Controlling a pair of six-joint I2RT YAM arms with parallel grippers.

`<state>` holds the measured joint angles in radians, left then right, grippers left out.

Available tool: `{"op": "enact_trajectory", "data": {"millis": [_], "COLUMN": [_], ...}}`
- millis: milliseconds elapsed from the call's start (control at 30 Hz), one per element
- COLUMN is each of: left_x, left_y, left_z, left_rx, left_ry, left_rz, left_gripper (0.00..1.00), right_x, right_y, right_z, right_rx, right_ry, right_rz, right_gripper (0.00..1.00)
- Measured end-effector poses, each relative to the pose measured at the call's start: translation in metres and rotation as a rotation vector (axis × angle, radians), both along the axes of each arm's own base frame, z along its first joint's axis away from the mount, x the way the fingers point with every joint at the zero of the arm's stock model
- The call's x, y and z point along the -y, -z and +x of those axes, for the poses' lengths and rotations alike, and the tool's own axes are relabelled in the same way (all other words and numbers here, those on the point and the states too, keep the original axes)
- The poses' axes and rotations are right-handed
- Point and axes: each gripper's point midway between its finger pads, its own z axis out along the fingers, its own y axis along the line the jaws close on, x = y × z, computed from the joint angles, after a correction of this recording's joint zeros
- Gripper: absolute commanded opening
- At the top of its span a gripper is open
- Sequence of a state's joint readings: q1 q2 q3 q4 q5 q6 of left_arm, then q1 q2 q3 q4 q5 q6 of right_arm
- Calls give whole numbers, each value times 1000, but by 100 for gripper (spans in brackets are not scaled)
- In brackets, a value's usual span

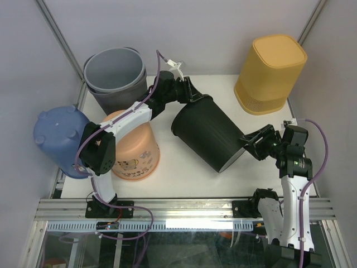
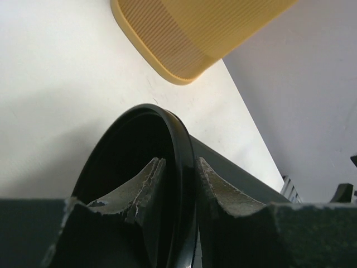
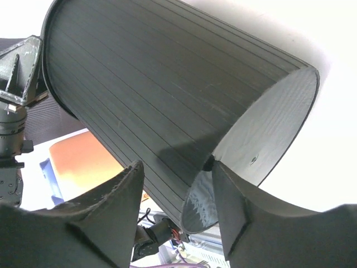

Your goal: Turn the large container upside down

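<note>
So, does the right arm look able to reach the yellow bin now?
Probably yes: only bare table lies between the right gripper and the yellow bin, though it straddles the black bin's base edge and must back off first.

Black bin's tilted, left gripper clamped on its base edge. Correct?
Not the base. The left gripper is clamped on the rim of the black bin, one finger inside the mouth; the left wrist view shows it. The bin is tilted, as you say.
</note>
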<state>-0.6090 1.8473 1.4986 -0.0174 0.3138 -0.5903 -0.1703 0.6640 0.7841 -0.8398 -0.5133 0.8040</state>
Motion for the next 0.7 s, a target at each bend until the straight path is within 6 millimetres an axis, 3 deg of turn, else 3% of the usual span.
{"op": "enact_trajectory", "data": {"millis": [167,433,600,700], "left_x": [2,10,27,44], "left_y": [1,14,52,91], "left_z": [12,27,12,-5], "left_rx": [24,24,-62,-152], "left_ry": [-26,-59,-9,47], "left_rz": [0,17,77,132], "left_gripper": [27,30,30,31], "right_x": [-2,1,1,-2], "right_y": [-10,-83,-127,-139], "right_z": [1,13,25,34], "right_rx": [18,214,394,457], "right_ry": [-14,-21,-27,-36], "right_rz": [6,-49,-71,-52], "right_gripper": [45,45,45,45]}}
